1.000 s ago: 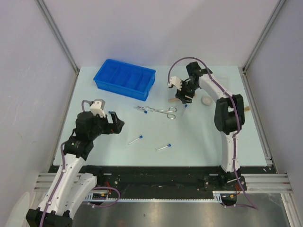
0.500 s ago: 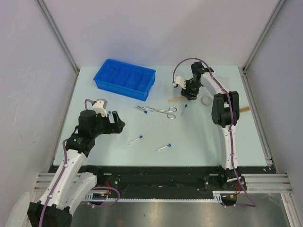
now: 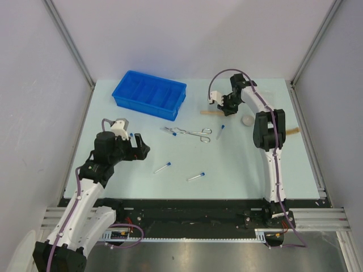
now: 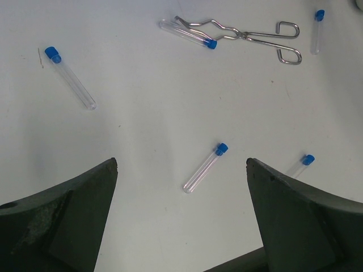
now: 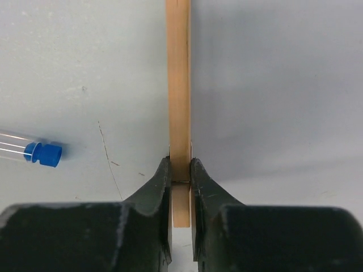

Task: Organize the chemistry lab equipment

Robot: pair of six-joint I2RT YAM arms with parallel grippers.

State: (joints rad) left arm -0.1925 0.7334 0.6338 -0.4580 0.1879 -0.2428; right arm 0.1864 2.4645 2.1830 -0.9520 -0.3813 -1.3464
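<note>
So the stick (image 5: pixel 179 85) is pinched edge-on in the right end effector (image 5: pixel 180 170), jaws narrow and tight near one end. It's at the far middle of the worktop (image 3: pixel 238 158), with a tube (image 5: pixel 34 148) just beside it. Looks like the pickup step to me. Next it probably needs carrying left to the bin (image 3: pixel 142 107) without swinging in that end grip. Left end effector (image 3: pixel 138 148) hangs wide open, holding nothing, over loose tubes (image 4: pixel 204 167) and the tongs (image 4: pixel 244 35). Bin compartments look bare from above. The dish (image 3: pixel 248 120) is too small to tell.
</note>
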